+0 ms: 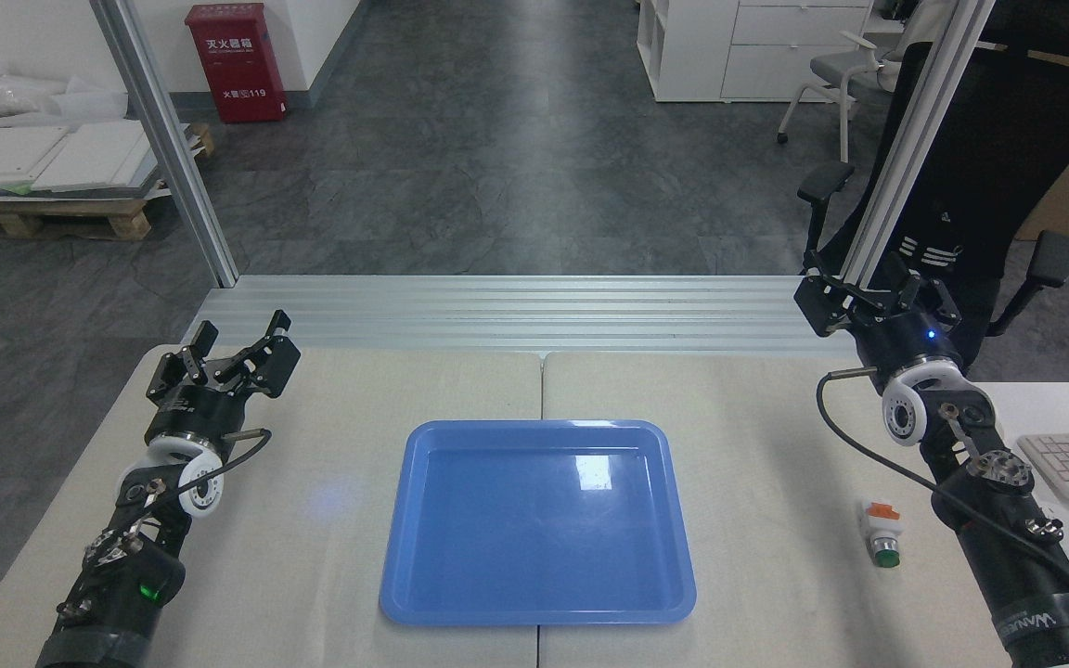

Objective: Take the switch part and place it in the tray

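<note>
At nine o'clock the left gripper (238,345) hovers with its jaws spread, holding nothing. The empty tray (423,436) sits at centre. At four o'clock the switch part (882,534) lies on the table (776,445), untouched. The right gripper (869,299), at two o'clock, looks parted and empty. Judged: pickup not begun; it must swing back and descend over the part.

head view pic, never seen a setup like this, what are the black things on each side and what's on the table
The camera sits in a humanoid robot's head, looking down at its own table. The black things are its two arms. The left gripper has its fingers spread open and holds nothing. The right gripper also holds nothing; whether it is open is hard to tell. A blue tray lies in the middle with nothing in it. A small switch part, orange at one end and green at the other, lies on the table right of the tray, beside the right arm.
</note>
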### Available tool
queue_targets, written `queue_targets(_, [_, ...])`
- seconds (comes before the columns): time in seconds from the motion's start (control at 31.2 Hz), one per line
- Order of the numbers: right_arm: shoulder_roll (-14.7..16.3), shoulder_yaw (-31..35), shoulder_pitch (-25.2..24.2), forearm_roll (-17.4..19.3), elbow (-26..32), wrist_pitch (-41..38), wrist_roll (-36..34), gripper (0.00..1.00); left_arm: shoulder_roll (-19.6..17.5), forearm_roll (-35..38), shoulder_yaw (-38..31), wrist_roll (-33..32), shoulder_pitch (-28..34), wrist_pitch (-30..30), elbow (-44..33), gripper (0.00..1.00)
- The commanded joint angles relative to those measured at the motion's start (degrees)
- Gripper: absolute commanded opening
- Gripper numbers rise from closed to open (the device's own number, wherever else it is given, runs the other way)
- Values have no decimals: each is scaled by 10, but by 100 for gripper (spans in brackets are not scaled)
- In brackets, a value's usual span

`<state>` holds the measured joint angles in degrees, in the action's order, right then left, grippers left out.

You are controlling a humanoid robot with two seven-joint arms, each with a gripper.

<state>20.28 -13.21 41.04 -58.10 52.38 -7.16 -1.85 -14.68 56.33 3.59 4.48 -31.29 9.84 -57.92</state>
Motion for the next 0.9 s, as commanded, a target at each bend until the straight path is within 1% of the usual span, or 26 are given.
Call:
queue_targets(0.0, [-5,-1,-3,0,0,1,0,99,0,0,0,0,0,0,0,100])
queue_targets(0.42, [-9,-1,-9,0,0,4,-3,99,1,0,0,0,0,0,0,100])
queue_targets(0.74, [-3,0,-5,0,6,4,-4,99,0,0,0,0,0,0,0,100])
queue_targets(0.87, [-6,-1,-5,0,8,2,-2,98,0,0,0,0,0,0,0,100])
